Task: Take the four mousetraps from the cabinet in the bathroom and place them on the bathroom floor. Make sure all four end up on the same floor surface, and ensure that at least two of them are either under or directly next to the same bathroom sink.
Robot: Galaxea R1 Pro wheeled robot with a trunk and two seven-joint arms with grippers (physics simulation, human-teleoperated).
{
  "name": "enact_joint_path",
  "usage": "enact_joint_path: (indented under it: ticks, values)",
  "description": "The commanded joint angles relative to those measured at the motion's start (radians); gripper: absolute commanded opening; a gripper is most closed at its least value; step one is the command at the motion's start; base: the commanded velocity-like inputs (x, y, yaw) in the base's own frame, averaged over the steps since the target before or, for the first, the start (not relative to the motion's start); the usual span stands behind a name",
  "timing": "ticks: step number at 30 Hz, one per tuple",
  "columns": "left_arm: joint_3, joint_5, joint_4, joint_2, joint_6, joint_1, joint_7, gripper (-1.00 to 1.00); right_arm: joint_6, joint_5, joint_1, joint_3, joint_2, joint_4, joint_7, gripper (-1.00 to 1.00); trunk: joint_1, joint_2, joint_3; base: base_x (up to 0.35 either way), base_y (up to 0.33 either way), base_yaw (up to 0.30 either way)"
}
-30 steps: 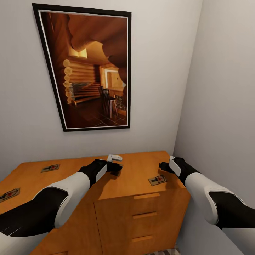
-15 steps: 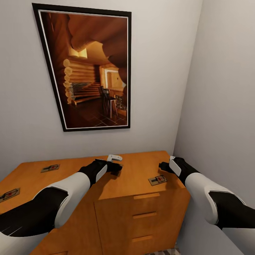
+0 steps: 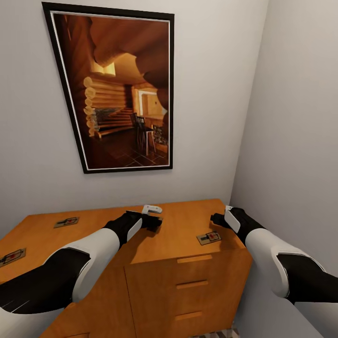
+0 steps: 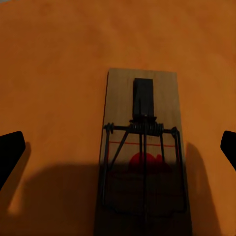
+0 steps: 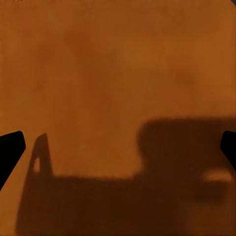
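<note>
Left gripper (image 4: 118, 147) jaws apart over a mousetrap (image 4: 141, 157) your head view hides; right gripper (image 5: 118, 147) apart, cabinet (image 5: 118, 73) top bare; another trap (image 3: 209, 238) at 7 o'clock of it.

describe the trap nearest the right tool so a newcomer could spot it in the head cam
Below the framed picture stands the orange-brown cabinet. On its top, near the front edge above the drawers, lies a mousetrap, just in front of the right tool. The other traps in the head view sit far off at the cabinet top's left end.
</note>
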Motion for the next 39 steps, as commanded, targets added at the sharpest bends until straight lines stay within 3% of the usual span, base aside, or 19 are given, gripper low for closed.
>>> enact_joint_path:
  ticks: [1,5,6,10,22,28,39]
  values:
    - [-0.007,0.008,-0.001,0.000,0.005,-0.001,0.000,1.00,0.005,-0.008,0.000,-0.010,0.000,0.076,-0.006,1.00,0.000,-0.001,-0.001,0.000,0.000,0.000]
    - [-0.007,0.008,-0.001,0.000,0.005,-0.001,0.000,1.00,0.005,-0.008,0.000,-0.010,0.000,0.076,-0.006,1.00,0.000,-0.001,-0.001,0.000,0.000,0.000]
    - [-0.006,0.009,-0.001,0.000,0.005,0.005,-0.003,1.00,0.005,-0.005,0.000,-0.004,0.006,0.004,-0.011,1.00,0.000,0.000,-0.001,0.000,0.000,0.000]
    - [-0.006,0.009,-0.001,0.000,0.005,0.009,-0.003,1.00,0.005,0.039,0.000,0.021,0.017,0.016,-0.014,1.00,0.000,0.000,-0.001,0.000,0.000,0.000]
    - [-0.006,0.009,-0.001,0.000,0.006,0.024,-0.037,1.00,0.010,0.051,0.000,0.046,0.018,0.010,-0.008,1.00,0.000,0.000,-0.001,0.000,0.000,0.000]
    - [-0.006,0.009,-0.001,0.000,0.007,0.025,-0.040,1.00,0.036,0.018,0.000,0.013,0.016,-0.024,-0.014,1.00,0.000,0.000,-0.001,0.000,0.000,0.000]
    - [-0.004,0.009,-0.002,0.000,0.008,0.026,-0.042,1.00,0.097,0.064,0.000,0.003,0.014,-0.086,-0.026,1.00,0.000,0.000,-0.001,0.000,0.000,0.000]
